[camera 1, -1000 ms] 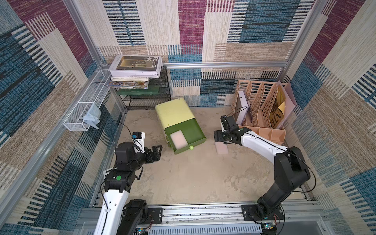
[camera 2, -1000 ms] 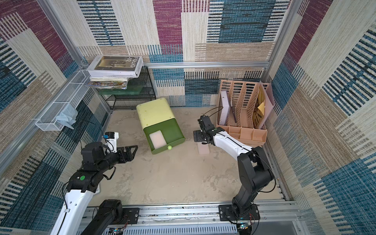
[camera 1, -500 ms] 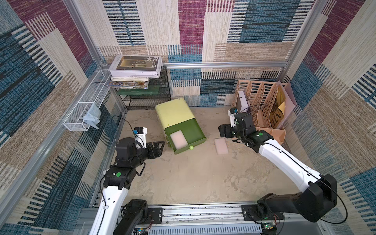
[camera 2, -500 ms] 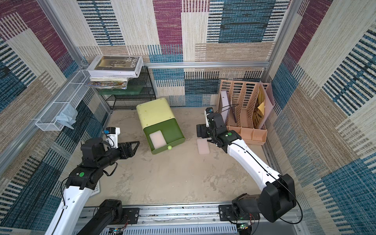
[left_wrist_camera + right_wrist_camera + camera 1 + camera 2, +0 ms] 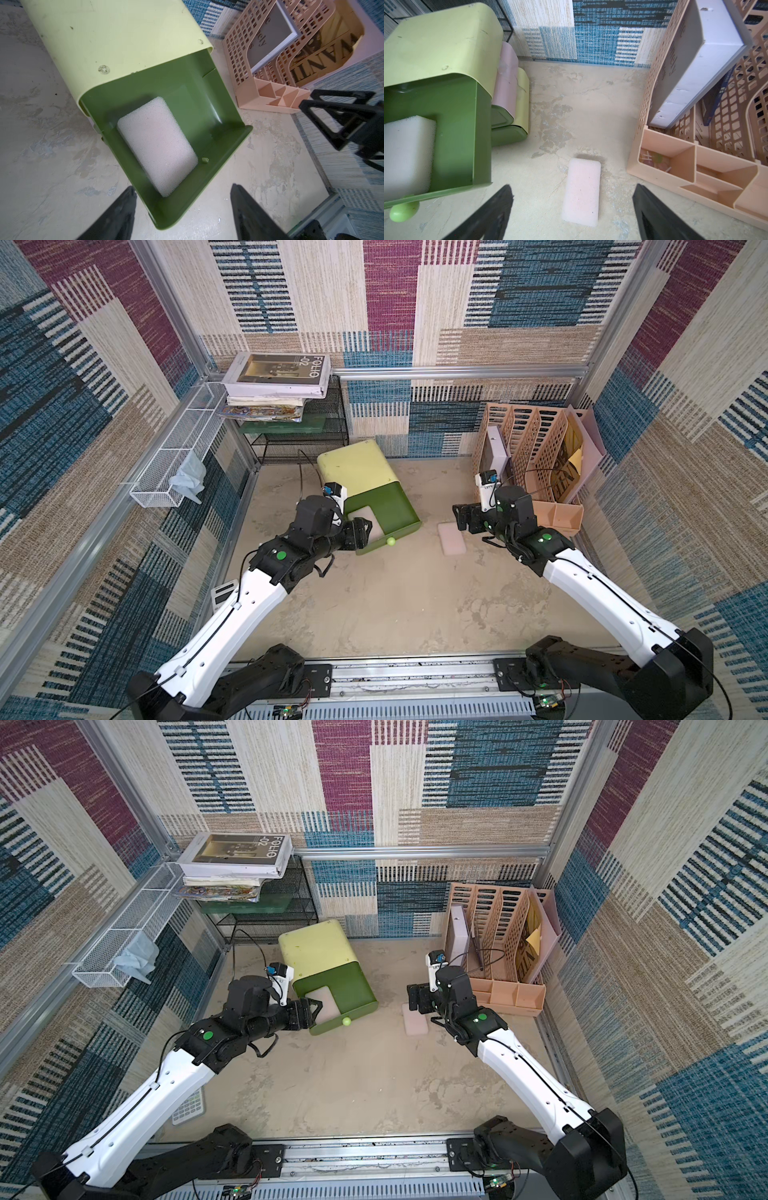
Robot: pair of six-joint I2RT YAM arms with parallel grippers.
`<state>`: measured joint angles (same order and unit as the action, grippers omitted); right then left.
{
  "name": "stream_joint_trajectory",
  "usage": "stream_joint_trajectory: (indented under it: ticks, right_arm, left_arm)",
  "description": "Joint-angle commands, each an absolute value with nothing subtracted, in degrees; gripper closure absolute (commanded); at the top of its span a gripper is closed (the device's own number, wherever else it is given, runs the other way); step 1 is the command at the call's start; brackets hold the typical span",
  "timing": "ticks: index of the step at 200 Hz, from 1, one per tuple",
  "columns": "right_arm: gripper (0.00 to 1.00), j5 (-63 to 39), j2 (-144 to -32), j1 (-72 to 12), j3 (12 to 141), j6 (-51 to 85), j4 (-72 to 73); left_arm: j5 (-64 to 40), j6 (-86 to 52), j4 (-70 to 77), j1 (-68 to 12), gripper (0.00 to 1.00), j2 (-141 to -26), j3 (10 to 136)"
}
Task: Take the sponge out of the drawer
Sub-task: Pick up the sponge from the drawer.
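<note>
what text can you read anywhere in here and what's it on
"FOLIO -02": on the cover of the top book on the wire shelf.
"WANT", with the rest hidden: on the brown sheet in the file organizer.
"ely", only a fragment: on the grey box in the same organizer.
Calculator keys: too small to read.

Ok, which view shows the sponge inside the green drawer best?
Left wrist view: the sponge lies whole and close in the drawer. The right wrist view crops it; both top views show it small, partly behind the left tool.
</note>
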<state>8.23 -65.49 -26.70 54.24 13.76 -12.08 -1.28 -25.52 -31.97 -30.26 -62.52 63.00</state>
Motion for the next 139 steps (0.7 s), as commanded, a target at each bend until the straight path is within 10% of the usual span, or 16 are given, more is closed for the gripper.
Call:
stream_joint_trajectory:
  ticks: [1,139]
  right_arm:
    - [0.07,7.6,-63.4,-26.5,51.9,14.6,-6.7]
    - [0.05,5.6,-58.8,-25.6,46.2,16.3,-2.6]
  left_arm:
    - [5.0,-27.4,-32.2,-33.2,0.25,-65.6,65.0]
    - [21.9,-35.6,-42.3,-40.4,0.33,-84.2,78.7]
